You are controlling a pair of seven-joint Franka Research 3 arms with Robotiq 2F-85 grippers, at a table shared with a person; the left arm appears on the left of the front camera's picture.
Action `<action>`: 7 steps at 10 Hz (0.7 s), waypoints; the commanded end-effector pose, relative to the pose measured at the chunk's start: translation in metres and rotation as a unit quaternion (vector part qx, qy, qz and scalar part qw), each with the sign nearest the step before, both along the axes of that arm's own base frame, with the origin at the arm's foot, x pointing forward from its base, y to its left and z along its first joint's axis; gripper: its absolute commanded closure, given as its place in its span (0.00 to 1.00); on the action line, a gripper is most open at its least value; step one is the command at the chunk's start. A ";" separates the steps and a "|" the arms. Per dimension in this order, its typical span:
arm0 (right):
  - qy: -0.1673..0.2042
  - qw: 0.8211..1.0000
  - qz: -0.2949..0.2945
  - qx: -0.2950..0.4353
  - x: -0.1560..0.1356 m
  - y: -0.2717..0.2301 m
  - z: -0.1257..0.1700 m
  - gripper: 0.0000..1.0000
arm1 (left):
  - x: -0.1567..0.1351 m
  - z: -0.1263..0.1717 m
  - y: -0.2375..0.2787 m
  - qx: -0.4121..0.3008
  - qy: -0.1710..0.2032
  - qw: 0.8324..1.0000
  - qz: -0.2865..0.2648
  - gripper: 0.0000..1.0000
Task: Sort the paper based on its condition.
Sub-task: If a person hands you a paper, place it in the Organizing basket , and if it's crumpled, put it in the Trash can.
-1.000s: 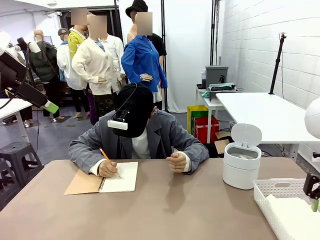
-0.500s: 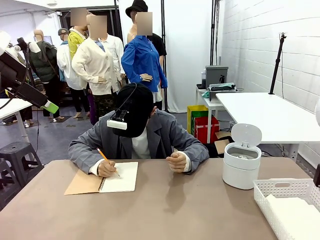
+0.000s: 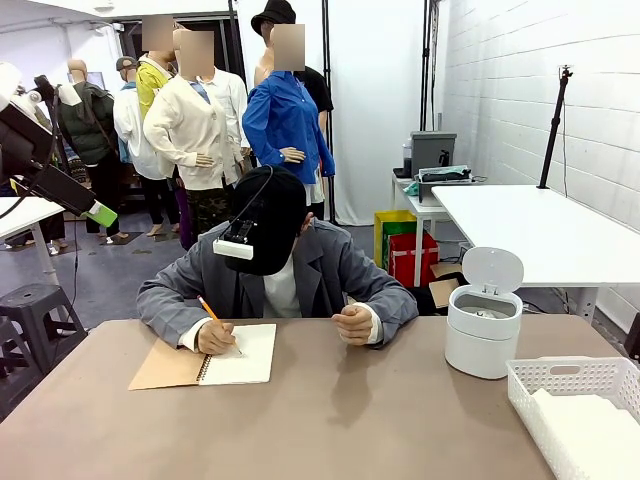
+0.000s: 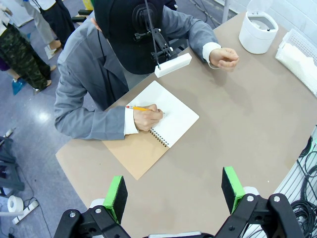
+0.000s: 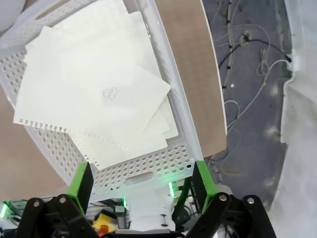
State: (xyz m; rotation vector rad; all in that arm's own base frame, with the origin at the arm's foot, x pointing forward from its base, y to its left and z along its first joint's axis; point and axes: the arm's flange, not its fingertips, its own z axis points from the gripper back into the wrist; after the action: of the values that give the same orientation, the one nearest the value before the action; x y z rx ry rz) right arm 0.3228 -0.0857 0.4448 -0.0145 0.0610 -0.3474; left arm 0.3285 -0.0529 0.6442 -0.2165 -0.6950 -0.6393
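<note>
Brown surface (image 3: 350, 420) holds a spiral notebook (image 3: 240, 352), open white bin (image 3: 483, 340) and basket (image 3: 560, 372) of paper (image 5: 99, 74); left claw (image 4: 173, 177), right claw (image 5: 142, 167) both released

Brown matte tabletop (image 3: 350, 420). Directly on it: open spiral-bound notebook with brown card cover (image 3: 205, 368), far left; white round plastic bin with raised lid (image 3: 482, 335), far right; white perforated plastic basket (image 3: 560, 378), near right corner; person's closed fist (image 3: 354, 323), far centre.

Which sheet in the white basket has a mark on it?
The topmost thin white paper sheet in the perforated plastic basket: small scribble near its middle; other sheets look blank.
</note>
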 end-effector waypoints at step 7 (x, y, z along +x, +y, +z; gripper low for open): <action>0.010 1.000 -0.011 -0.016 0.001 -0.003 -0.004 0.00 | 0.000 0.000 0.001 0.001 -0.001 1.000 -0.001 0.00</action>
State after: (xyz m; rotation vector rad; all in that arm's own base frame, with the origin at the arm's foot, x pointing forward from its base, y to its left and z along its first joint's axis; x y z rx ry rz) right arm 0.3230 -0.0886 0.4420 -0.0243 0.0697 -0.3530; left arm 0.3285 -0.0529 0.6442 -0.2165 -0.6950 -0.6393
